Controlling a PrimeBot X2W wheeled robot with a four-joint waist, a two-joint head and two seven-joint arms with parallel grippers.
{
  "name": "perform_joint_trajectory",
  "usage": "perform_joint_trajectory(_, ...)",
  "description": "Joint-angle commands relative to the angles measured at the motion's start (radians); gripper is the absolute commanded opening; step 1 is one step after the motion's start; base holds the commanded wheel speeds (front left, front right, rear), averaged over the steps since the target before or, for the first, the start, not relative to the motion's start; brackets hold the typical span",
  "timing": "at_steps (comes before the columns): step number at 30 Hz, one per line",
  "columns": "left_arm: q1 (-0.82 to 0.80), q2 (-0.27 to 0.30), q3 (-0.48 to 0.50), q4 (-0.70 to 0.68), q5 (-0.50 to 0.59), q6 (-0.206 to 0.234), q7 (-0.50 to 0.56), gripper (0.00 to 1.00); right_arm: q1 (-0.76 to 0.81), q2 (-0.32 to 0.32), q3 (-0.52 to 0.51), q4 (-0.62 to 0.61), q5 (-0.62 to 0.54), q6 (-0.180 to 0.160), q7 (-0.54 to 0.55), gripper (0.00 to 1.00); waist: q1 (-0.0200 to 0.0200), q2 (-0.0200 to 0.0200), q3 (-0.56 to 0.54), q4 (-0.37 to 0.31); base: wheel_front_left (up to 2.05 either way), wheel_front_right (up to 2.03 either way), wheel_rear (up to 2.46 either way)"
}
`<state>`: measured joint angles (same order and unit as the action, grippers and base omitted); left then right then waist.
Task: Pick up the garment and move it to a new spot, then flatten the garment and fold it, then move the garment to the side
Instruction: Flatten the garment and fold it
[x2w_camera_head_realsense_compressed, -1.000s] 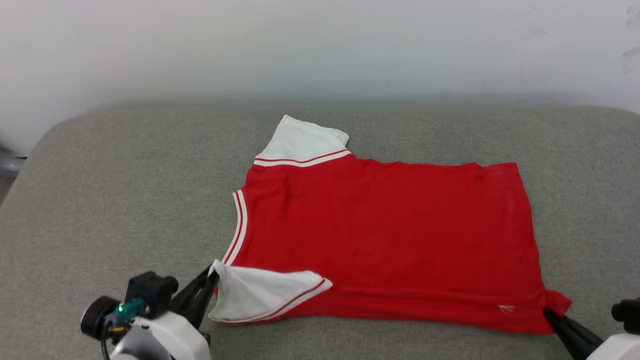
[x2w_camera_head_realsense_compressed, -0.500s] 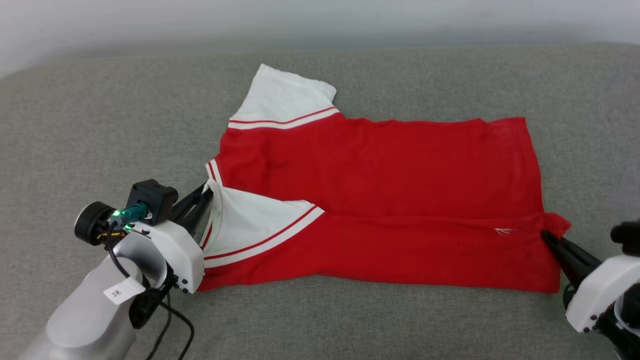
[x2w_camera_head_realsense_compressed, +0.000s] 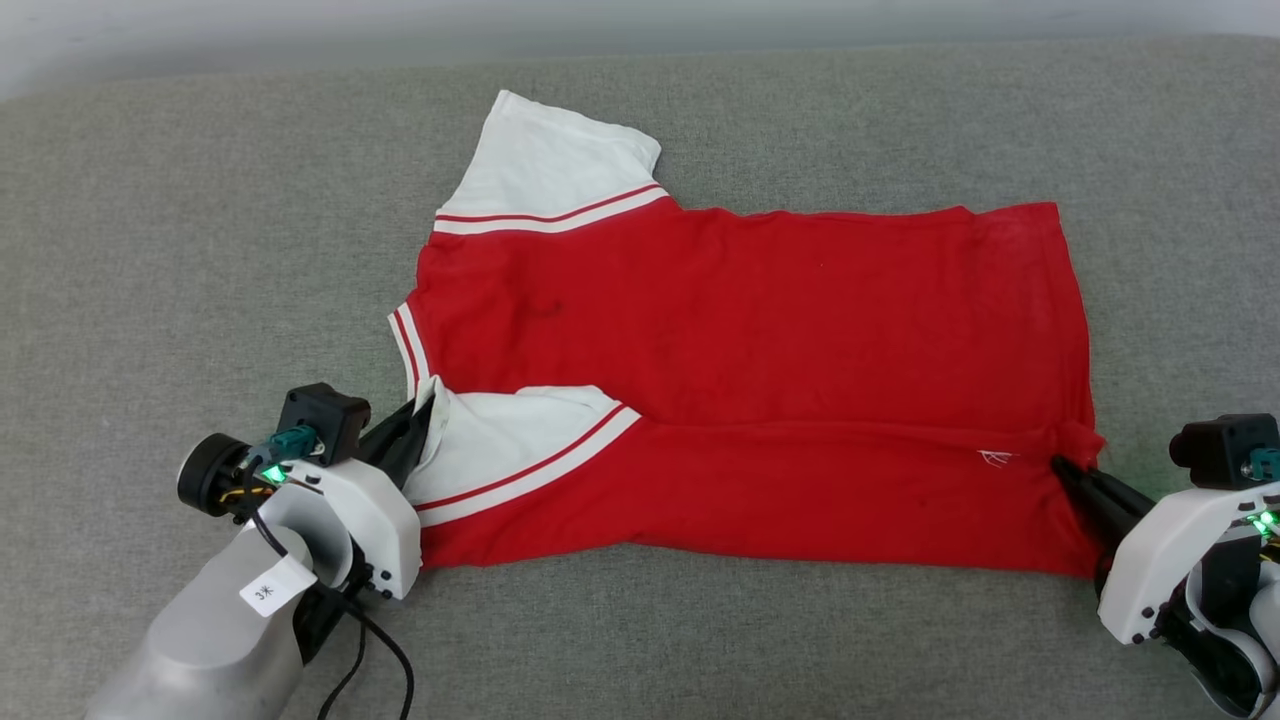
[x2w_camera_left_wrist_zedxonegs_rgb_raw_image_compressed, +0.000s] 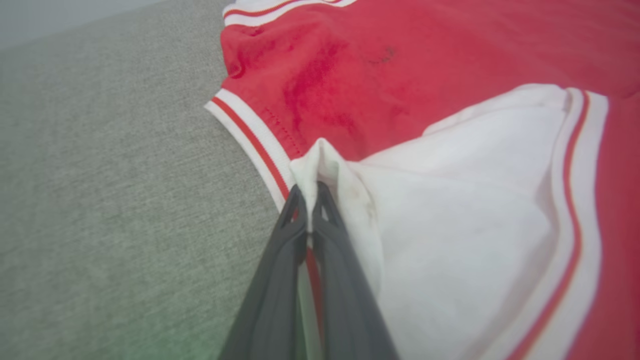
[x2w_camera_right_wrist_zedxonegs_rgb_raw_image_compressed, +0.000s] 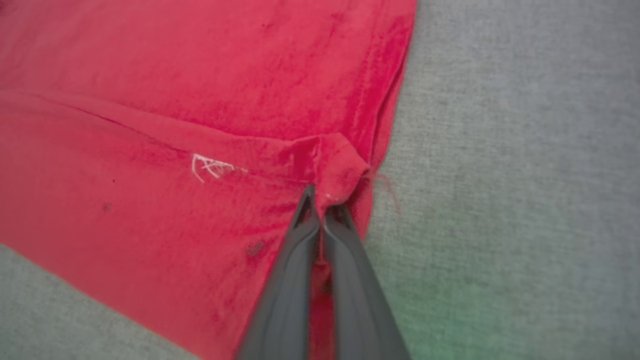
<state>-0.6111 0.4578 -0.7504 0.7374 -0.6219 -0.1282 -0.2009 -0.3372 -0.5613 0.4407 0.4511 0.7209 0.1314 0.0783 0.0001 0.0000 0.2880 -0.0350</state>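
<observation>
Presently, the left gripper is pinching the white sleeve and the right gripper the hem corner of the red T-shirt lying mid-way across the grey cushion, so uneven pulling could be skewing the fold or slipping cloth from the jaws.

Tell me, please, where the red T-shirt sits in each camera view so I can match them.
Head view: the garment lies across the centre.
Left wrist view: garment upper right, its white sleeve pinched by the left gripper.
Right wrist view: garment on the left, its corner pinched by the right gripper.
Shared landmark: the grey cushion beneath.
</observation>
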Motion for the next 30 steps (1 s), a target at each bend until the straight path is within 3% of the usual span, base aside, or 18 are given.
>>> perform_joint_trajectory(1,-0.002,-0.013,-0.028,0.033,-0.015,-0.001,-0.009,0.00,-0.011,0.012,0.018,0.022,0.007,-0.002,-0.013,0.00,-0.0001,0.0000,-0.007,0.005,0.00,0.00,0.00)
perform_joint_trajectory(2,-0.008,-0.013,-0.035,0.041,-0.021,-0.001,-0.016,0.00,-0.013,0.011,0.018,0.027,0.008,-0.002,-0.022,0.00,-0.0001,0.0000,-0.012,0.006,0.00,0.00,0.00)
perform_joint_trajectory(3,-0.016,-0.010,-0.038,0.050,-0.025,-0.001,-0.023,0.00,-0.016,0.012,0.018,0.031,0.012,-0.002,-0.029,0.15,-0.0001,0.0000,-0.019,0.008,0.00,0.00,0.00)
perform_joint_trajectory(4,-0.022,-0.010,-0.039,0.058,-0.033,-0.001,-0.031,0.29,-0.019,0.011,0.018,0.030,0.013,-0.002,-0.036,0.77,-0.0001,0.0000,-0.026,0.011,0.00,0.00,0.00)
perform_joint_trajectory(5,-0.027,-0.009,-0.039,0.063,-0.037,-0.001,-0.036,0.90,-0.022,0.008,0.012,0.027,0.013,-0.002,-0.048,1.00,-0.0001,0.0000,-0.033,0.013,0.00,0.00,0.00)
perform_joint_trajectory(6,-0.036,-0.003,-0.040,0.067,-0.038,-0.001,-0.041,1.00,-0.024,0.006,0.006,0.023,0.015,-0.002,-0.059,1.00,-0.0001,0.0000,-0.041,0.016,0.00,0.00,0.00)
perform_joint_trajectory(11,-0.061,0.009,-0.040,0.058,-0.051,0.000,-0.052,1.00,-0.004,-0.004,-0.011,-0.001,0.014,-0.001,-0.092,1.00,-0.0001,0.0000,-0.075,0.030,0.00,0.00,0.00)
perform_joint_trajectory(18,-0.105,0.086,-0.063,-0.045,-0.097,-0.001,0.016,1.00,0.034,-0.011,-0.047,-0.056,-0.014,-0.001,-0.107,1.00,-0.0001,0.0000,-0.123,0.054,0.00,0.00,0.00)
perform_joint_trajectory(22,-0.131,0.146,-0.098,-0.132,-0.178,-0.001,0.159,1.00,0.046,-0.002,-0.069,-0.080,-0.031,-0.001,-0.094,1.00,-0.0001,0.0000,-0.140,0.063,0.00,0.00,0.00)
perform_joint_trajectory(30,-0.194,0.245,-0.195,-0.305,-0.402,-0.001,0.596,1.00,0.065,0.016,-0.098,-0.114,-0.062,-0.001,-0.060,1.00,-0.0001,0.0000,-0.154,0.072,0.00,0.00,0.00)
